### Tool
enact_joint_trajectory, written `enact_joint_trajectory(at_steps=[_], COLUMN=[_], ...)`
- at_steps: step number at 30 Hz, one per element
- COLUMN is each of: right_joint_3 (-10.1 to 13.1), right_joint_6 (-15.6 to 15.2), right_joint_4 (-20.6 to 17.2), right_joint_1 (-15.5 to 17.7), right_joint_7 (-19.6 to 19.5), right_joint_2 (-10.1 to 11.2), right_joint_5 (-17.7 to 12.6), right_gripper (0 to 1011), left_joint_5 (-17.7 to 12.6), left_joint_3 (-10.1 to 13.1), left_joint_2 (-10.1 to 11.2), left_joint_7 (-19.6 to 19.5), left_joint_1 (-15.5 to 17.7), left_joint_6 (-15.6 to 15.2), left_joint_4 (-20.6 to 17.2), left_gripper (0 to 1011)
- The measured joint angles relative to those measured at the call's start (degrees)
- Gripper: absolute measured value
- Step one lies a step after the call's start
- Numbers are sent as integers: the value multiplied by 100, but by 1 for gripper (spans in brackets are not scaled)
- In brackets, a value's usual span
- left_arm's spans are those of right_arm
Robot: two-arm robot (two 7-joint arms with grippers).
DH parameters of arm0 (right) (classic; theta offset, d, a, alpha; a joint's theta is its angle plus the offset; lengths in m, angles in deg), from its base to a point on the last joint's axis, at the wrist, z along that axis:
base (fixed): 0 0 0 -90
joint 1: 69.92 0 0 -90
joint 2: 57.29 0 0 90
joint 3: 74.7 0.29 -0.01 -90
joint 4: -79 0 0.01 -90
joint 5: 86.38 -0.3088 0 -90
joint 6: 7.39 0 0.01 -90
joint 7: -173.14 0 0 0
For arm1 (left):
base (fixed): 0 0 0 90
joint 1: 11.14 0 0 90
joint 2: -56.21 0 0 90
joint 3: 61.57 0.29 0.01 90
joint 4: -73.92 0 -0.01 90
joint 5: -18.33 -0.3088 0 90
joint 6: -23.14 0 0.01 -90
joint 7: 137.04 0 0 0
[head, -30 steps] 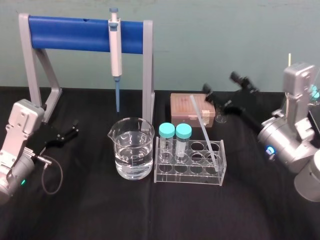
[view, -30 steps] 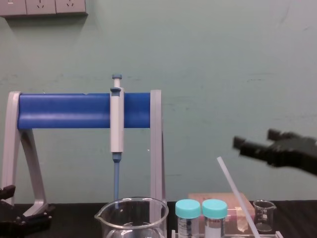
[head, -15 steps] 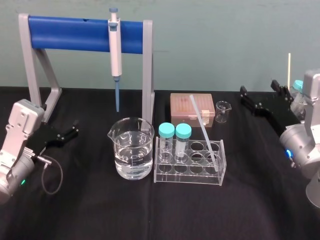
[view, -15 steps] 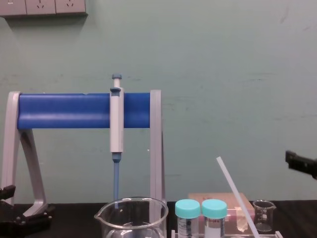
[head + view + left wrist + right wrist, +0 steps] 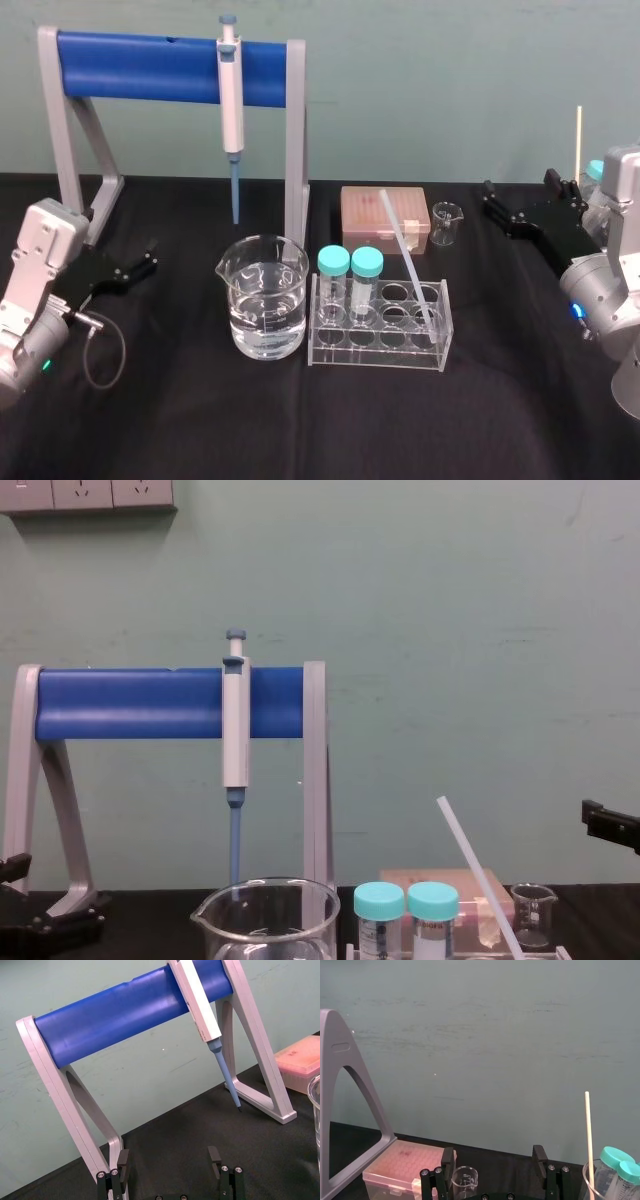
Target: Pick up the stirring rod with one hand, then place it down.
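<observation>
Stirring rod (image 5: 407,257) translucent white; tube caps (image 5: 333,261) teal; stand bar (image 5: 140,68) blue.

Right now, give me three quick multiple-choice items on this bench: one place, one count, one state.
1. The stirring rod is: A lying flat; B held in a pincer; C leaning in the tube rack.
2. How many teal-capped tubes stand in the rack: A one; B two; C four.
3. The right pincer is: A open and empty; B shut on the rod; C shut on a tube.

Key: 1 C, its lower end sits in a rack hole. 2 B, two caps stand side by side. 3 A, its fingers stand apart, gripping nothing, off to the rack's right. The left pincer sits open at far left.
</observation>
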State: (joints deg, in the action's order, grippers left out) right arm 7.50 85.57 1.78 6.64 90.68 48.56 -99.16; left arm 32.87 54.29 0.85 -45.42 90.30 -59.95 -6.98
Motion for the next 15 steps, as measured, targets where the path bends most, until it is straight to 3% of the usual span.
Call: enact_joint_trajectory(at_steps=[15], right_joint_3=[-6], right_joint_6=[17], right_joint_4=[-18], right_joint_1=[0], right_joint_7=[11], right_joint_2=[6], right_joint_5=[-21], right_gripper=[1003], left_joint_5=[0], left_joint_3=[0], left_joint_2=[0], left_joint_7=[0], left_joint_1=[0], left_joint_6=[0], left_joint_4=[0], left_gripper=[1000])
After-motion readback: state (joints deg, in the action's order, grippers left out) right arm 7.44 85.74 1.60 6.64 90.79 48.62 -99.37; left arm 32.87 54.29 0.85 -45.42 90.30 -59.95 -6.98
